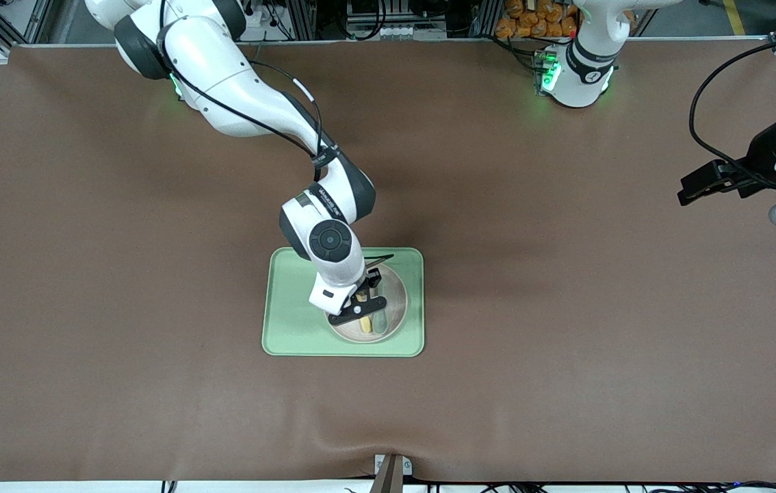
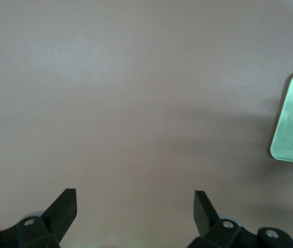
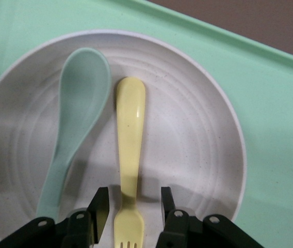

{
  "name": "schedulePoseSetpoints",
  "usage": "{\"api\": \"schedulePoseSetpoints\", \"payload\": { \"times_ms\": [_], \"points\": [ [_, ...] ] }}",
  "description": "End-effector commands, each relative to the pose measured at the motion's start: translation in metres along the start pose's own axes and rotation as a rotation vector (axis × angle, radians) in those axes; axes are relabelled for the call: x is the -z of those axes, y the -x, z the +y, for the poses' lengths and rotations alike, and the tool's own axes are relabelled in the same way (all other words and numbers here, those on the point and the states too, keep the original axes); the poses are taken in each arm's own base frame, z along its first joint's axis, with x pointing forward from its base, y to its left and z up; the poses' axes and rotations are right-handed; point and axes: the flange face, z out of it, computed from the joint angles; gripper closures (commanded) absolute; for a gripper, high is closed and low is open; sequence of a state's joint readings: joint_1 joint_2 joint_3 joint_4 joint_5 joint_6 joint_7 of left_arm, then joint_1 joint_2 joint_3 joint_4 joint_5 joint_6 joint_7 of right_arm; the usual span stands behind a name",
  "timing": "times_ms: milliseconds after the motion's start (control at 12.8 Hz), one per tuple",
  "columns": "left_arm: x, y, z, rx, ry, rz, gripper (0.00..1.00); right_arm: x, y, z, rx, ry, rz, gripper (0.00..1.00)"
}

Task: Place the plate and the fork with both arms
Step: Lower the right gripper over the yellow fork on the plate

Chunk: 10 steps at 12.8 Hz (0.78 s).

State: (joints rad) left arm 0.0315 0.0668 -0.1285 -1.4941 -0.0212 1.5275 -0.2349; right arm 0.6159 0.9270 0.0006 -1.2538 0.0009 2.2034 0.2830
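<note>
Right gripper (image 3: 131, 209): jaws apart, straddling small pale-yellow plastic fork (image 3: 130, 150) on round speckled beige plate (image 3: 198, 155). Advice: close squarely on neck, avoiding teal spoon (image 3: 77, 113). Left gripper (image 2: 135, 209): apart, waiting over brown table (image 2: 136, 93).

text: none legible | right arm (image 1: 323, 188): small band print, unreadable | elsewhere: no labels

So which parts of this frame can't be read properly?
- Front view: the right gripper and its wrist cover most of the fork, the spoon and part of the plate.
- Right wrist view: the picture's edge cuts off the fork's tines.
- Left wrist view: the tray runs off the picture's edge.
</note>
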Motion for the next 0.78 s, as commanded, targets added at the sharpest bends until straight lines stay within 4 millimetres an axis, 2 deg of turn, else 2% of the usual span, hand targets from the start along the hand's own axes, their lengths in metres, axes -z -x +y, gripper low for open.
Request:
{"api": "schedulePoseSetpoints", "payload": {
  "times_ms": [0, 156, 313, 704],
  "points": [
    [0.002, 0.018, -0.006, -0.009, -0.004, 0.022, 0.0, 0.001, -0.003, -0.002, -0.009, 0.011, 0.026, 0.55],
    [0.008, 0.019, -0.014, -0.006, -0.004, 0.027, 0.0, 0.0, -0.004, -0.001, -0.011, 0.011, 0.028, 0.61],
    [0.007, 0.02, -0.012, -0.012, -0.013, 0.024, 0.0, 0.0, -0.004, -0.001, -0.013, 0.011, 0.028, 0.65],
    [0.013, 0.016, -0.007, -0.018, -0.01, 0.038, 0.0, -0.001, -0.002, -0.006, -0.028, 0.013, 0.027, 0.61]
  ]
}}
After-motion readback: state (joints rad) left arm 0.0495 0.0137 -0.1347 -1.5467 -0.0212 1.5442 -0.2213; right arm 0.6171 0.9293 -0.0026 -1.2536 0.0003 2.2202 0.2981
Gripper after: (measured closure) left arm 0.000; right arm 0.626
